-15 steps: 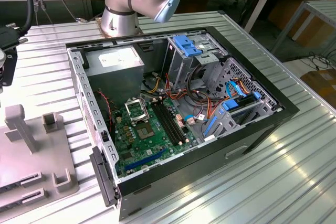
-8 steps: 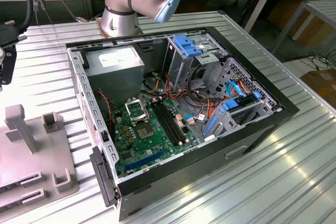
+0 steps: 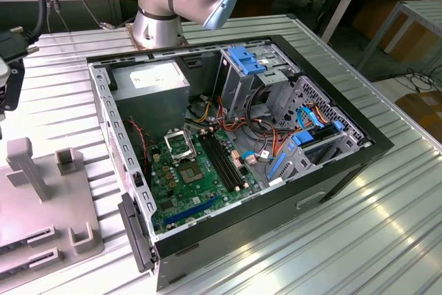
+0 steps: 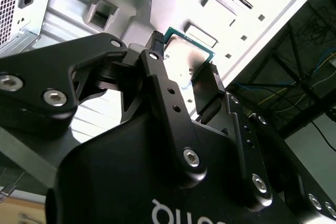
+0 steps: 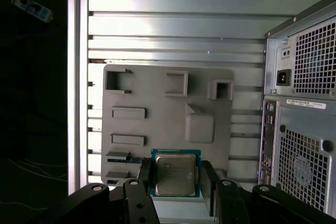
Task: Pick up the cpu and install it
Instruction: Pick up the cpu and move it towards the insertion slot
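The cpu [image 5: 175, 174], a thin square chip with a pale metal face and a green rim, sits between my gripper's [image 5: 176, 182] two black fingers [image 5: 143, 182], high above the grey fixture plate [image 5: 157, 103]. In the second wrist view the cpu [image 4: 190, 50] shows edge-on, and the gripper [image 4: 184, 62] is shut on its two opposite sides. In the exterior view the open computer case [image 3: 331, 170] lies on the table. Its green motherboard [image 3: 186, 184] carries the black socket with a metal frame [image 3: 180, 144].
The grey fixture plate [image 3: 41, 198] with posts and slots lies at the exterior view's left, beside the case. The arm's base [image 3: 162, 12] stands behind the case. Cables, blue drive brackets [image 3: 245, 60] and a power supply [image 3: 152, 81] crowd the case. The case's rear panel [image 5: 304, 119] rises beside the plate.
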Robot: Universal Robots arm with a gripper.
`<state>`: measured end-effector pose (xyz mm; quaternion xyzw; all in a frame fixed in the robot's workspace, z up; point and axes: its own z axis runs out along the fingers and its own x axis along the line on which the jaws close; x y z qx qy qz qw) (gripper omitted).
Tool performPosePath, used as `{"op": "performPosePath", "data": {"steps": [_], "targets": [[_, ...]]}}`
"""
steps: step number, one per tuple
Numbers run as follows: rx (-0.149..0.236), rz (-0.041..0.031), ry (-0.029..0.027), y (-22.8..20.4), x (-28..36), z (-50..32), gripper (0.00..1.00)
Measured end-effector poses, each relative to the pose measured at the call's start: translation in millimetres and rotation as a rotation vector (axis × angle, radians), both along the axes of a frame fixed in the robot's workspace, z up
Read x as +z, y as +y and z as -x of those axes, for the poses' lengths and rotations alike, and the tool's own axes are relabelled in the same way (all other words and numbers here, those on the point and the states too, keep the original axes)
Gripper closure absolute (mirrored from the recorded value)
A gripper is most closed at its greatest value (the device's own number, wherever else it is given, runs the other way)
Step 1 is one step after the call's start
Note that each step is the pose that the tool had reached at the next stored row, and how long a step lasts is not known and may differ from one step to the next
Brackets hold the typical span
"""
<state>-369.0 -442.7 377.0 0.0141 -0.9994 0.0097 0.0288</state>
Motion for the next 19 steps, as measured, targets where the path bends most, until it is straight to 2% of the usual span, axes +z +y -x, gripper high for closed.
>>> {"op": "performPosePath", "data": {"steps": [11,19], "targets": [[0.0,0.0,0.0,0.0,0.0,-17.9,0.53],[0.0,0.0,0.0,0.0,0.0,-34.2,0.53]]}}
